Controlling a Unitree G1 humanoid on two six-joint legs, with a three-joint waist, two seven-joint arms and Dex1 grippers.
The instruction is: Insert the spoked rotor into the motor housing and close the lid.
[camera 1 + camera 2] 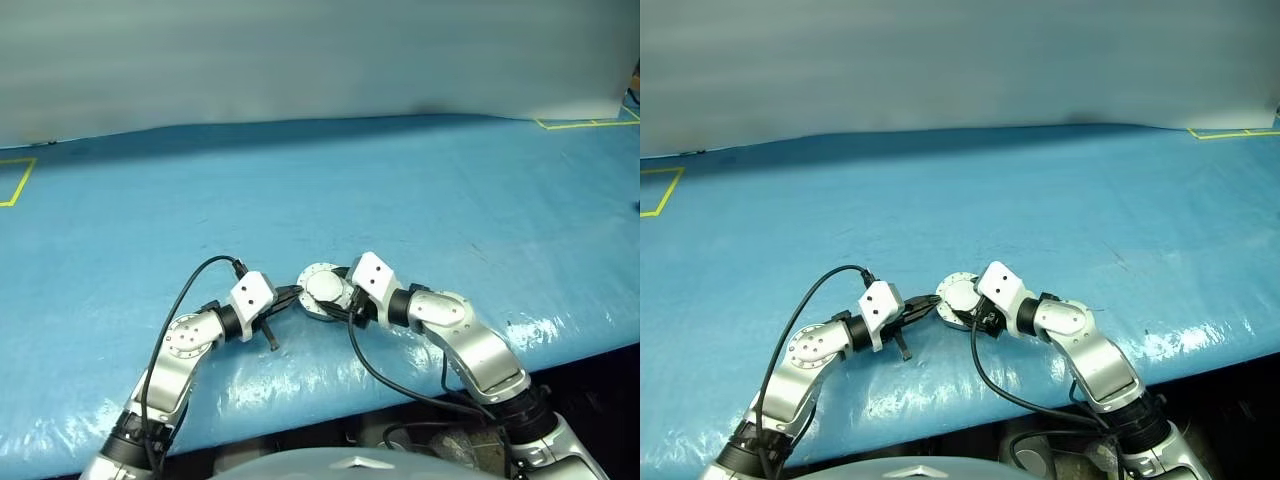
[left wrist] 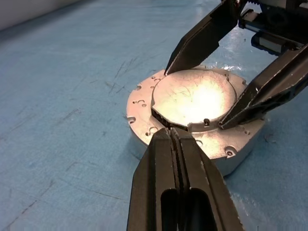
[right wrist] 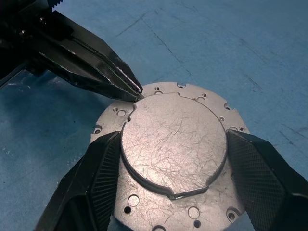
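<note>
Right wrist view: the motor housing (image 3: 168,163) is seen lying flat on the blue desk (image 3: 250,43) with its lid (image 3: 174,147) down over it, so whatever is inside is hidden and the spoked rotor cannot be confirmed. The right claw (image 3: 173,178) is spread wide, one finger at each side of the housing, though a firm grip cannot be told. The left claw (image 3: 137,90), shut and empty, is set tip-first at the lid's near edge, so closing seems almost done.

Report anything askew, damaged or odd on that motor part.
Nothing stands out. The lid lies flat and closed on the motor housing, marked only by fine scratches. The right gripper straddles the lid; the shut left gripper touches its edge.
</note>
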